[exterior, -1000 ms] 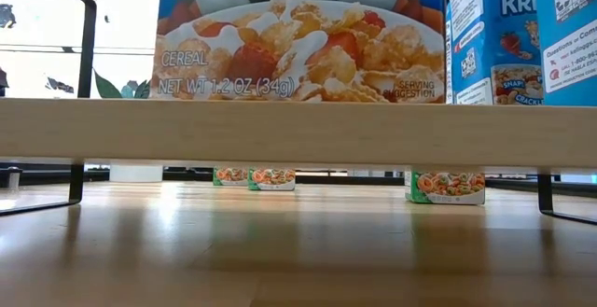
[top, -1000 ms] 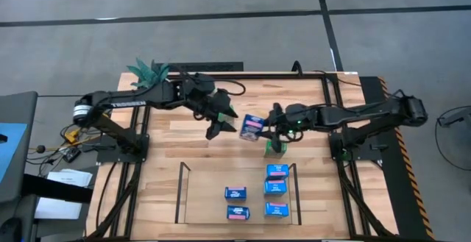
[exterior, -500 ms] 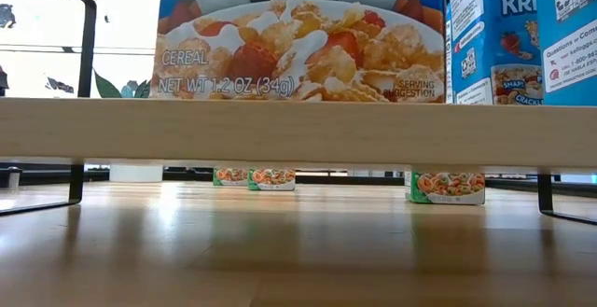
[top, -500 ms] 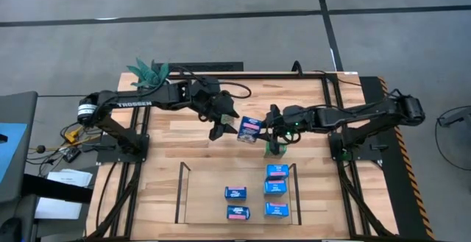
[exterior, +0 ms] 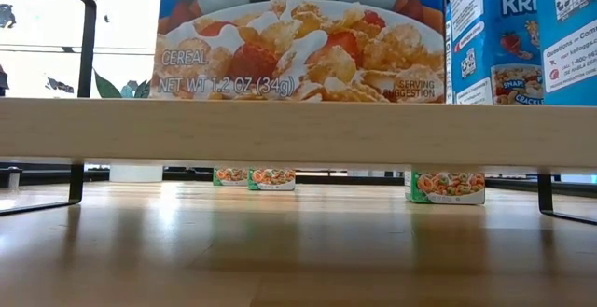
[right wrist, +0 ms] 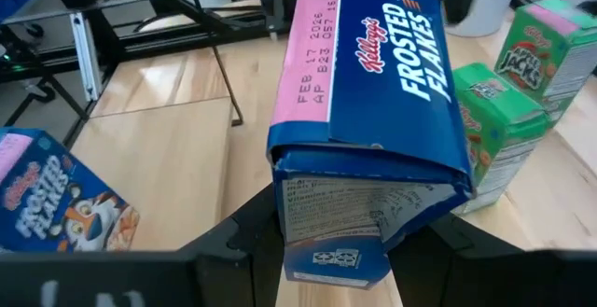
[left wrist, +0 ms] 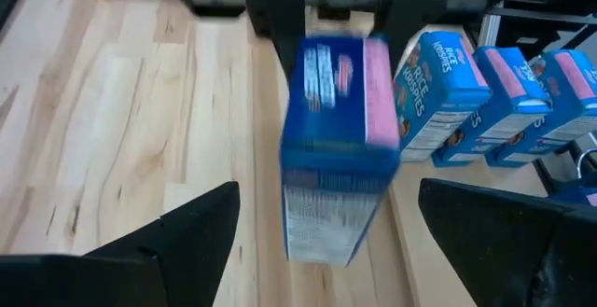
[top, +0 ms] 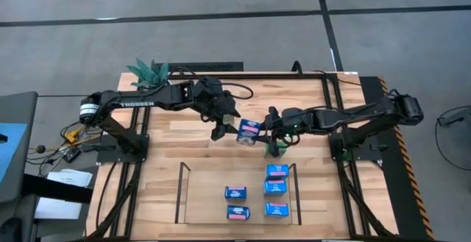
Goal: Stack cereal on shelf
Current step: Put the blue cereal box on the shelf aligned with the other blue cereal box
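Box of cereal, blue [top: 249,130], is mid-table above the shelf [top: 182,198], clamped in the right gripper [top: 269,128]. Left gripper [top: 224,126] stands spread just beside it, holding nothing. Judgement: keep right's clamp firm, let left close on the box, then release right.

Five cereal boxes [top: 235,193] apparently sit on the shelf [top: 181,198].

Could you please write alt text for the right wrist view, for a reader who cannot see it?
The right gripper holds a blue Frosted Flakes box above the wooden table, its pink side panel showing a printed date. Two green cereal boxes stand beyond it, and another blue box sits off to one side.
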